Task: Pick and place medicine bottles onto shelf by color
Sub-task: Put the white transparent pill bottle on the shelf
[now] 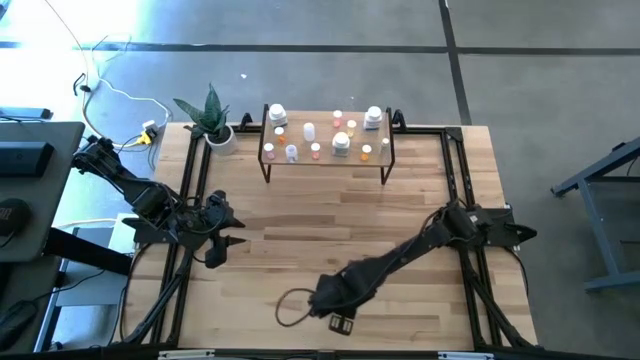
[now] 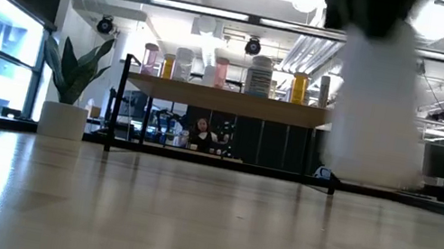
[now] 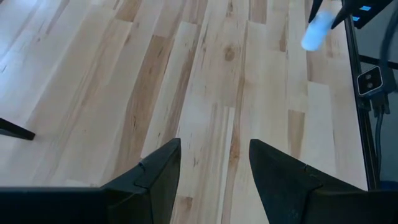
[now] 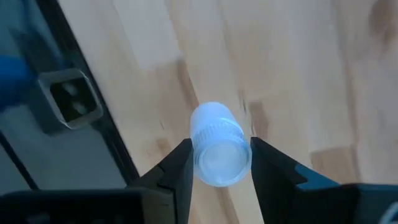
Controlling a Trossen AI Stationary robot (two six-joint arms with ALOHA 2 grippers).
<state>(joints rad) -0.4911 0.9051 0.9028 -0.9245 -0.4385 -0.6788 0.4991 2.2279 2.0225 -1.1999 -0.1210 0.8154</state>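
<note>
At 12 o'clock on the table [image 1: 400, 215], the shelf [image 1: 327, 160] carries the medicine bottles [image 1: 341, 145]. At 9 o'clock, the left gripper [image 3: 213, 171] waits, spread. At 6 o'clock, the right gripper [image 4: 219, 163] clamps 1 white bottle [image 4: 217, 145].

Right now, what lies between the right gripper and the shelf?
High view: only bare tabletop lies between the right gripper, shut on a white bottle, and the shelf.

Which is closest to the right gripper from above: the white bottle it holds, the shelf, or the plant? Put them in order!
1. White bottle: between the right gripper's fingers, at the table's near edge.
2. Shelf: far side, middle, with many bottles.
3. Plant: far left corner.
</note>
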